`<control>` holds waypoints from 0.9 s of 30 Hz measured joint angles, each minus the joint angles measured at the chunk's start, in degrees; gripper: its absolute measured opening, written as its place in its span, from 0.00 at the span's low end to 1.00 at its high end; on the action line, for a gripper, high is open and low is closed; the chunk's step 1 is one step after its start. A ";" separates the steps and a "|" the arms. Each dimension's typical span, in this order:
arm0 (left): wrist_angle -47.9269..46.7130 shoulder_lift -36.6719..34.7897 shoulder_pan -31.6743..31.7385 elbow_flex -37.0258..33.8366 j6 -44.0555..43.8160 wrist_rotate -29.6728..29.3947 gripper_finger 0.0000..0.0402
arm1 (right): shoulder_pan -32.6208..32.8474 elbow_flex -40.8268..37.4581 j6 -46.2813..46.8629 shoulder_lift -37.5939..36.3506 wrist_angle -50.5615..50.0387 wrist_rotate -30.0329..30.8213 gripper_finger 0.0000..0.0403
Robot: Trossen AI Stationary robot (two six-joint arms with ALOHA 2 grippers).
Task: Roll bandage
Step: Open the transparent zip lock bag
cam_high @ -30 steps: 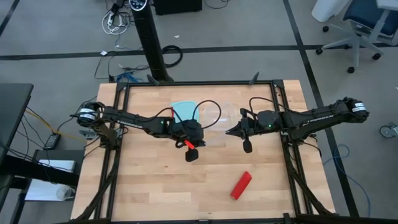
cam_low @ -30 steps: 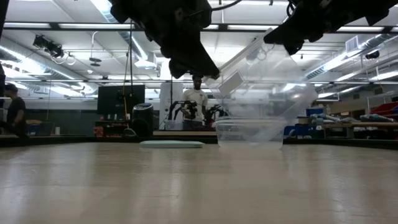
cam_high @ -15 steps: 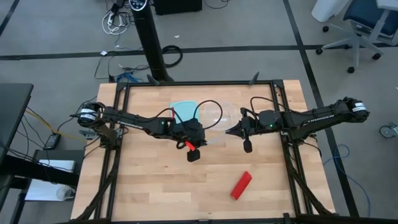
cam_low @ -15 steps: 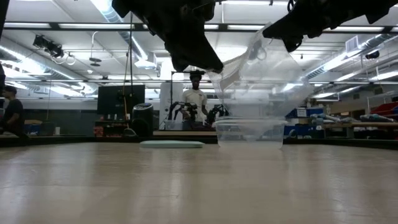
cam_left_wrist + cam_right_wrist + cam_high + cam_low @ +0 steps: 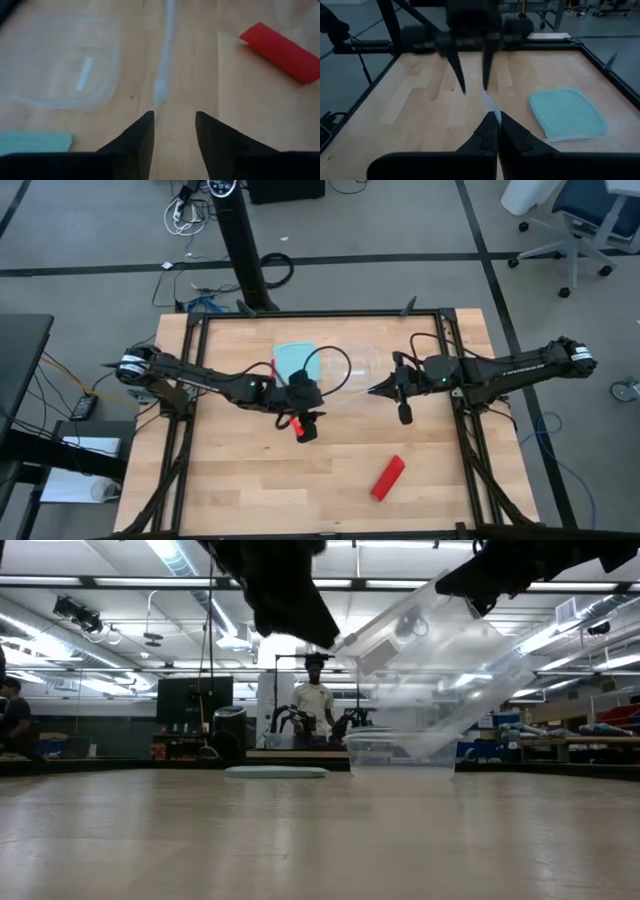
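The bandage (image 5: 388, 477) lies as a small red roll on the wood near the table's front right, also in the left wrist view (image 5: 280, 50). A clear crinkled plastic bag (image 5: 430, 660) hangs over the table's middle from my right gripper (image 5: 496, 117), which is shut on it. My left gripper (image 5: 174, 116) stands open, facing the right one. The bag's free corner (image 5: 161, 92) hangs just beyond its fingertips, with nothing between them. My right gripper pinches an edge of the clear bag (image 5: 490, 106) between its two shut fingers, coming from the table's right and slanting slightly down. The bag is lifted clear of the table; it stretches from the fingers toward my left gripper and hangs below them.
A light-blue square lid (image 5: 293, 358) lies flat at the back of the table, left of centre. Beside it, under the bag, stands a clear tub (image 5: 400, 752). Black frame rails (image 5: 460, 430) run along the table's sides. Bare wood lies around the red roll.
My left gripper has opened and let go of the bag's corner, then risen and drawn back a little toward the table's left. The bag now hangs from my right gripper alone and has swung and spread out below it.
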 joint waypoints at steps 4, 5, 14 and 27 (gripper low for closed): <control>-0.08 -1.51 -1.34 0.09 0.00 -4.24 0.35 | 0.40 0.00 0.24 -1.84 -0.20 0.22 0.00; 0.32 -1.43 -1.62 0.09 -0.12 -4.68 0.35 | 0.69 0.00 0.19 -2.10 -0.05 0.64 0.00; 4.73 -0.85 -2.06 -0.22 -1.19 -7.66 0.34 | 3.39 0.00 0.02 -2.47 0.94 2.54 0.00; 5.26 0.65 -3.37 -0.35 -1.61 -5.42 0.34 | 4.50 0.00 -0.18 -2.49 2.45 8.28 0.00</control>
